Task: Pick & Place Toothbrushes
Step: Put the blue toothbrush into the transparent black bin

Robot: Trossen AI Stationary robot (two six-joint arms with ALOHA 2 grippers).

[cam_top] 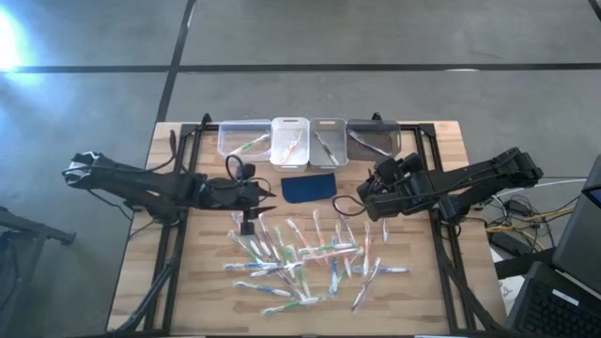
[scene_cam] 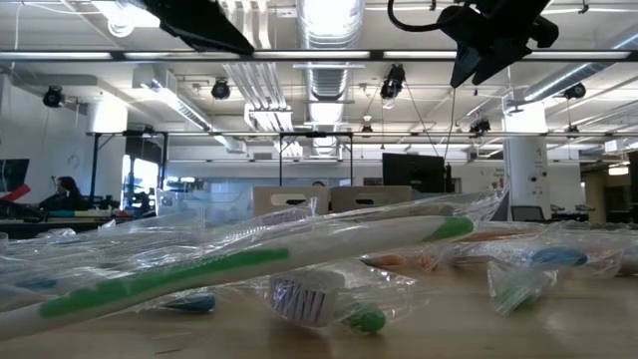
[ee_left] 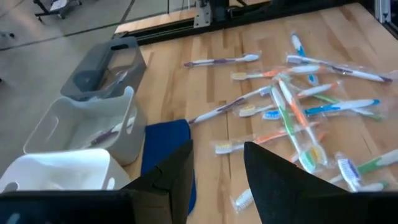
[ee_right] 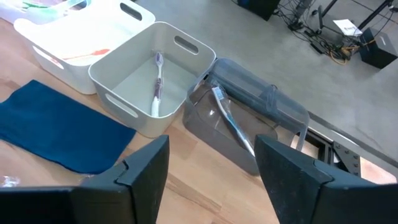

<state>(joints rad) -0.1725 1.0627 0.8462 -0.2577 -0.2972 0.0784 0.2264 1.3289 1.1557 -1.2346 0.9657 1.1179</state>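
Above a wooden table [cam_top: 169,141], the left gripper [cam_top: 268,192] and right gripper [cam_top: 364,195] hover with fingers apart, holding nothing. Four bins [cam_top: 310,141] line the far edge beside a blue pad [cam_top: 308,187]. Wrapped toothbrushes [cam_top: 310,258] lie scattered near the front; a few sit in the bins.

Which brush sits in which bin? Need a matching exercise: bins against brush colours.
Bins:
1. clear bin
2. white bin
3. pale grey bin
4. dark grey bin

Brushes:
A. purple brush
B. green brush
C. blue-and-white brush
D. orange-red brush

Pairs: 1-B; 2-D; 3-A; 4-C
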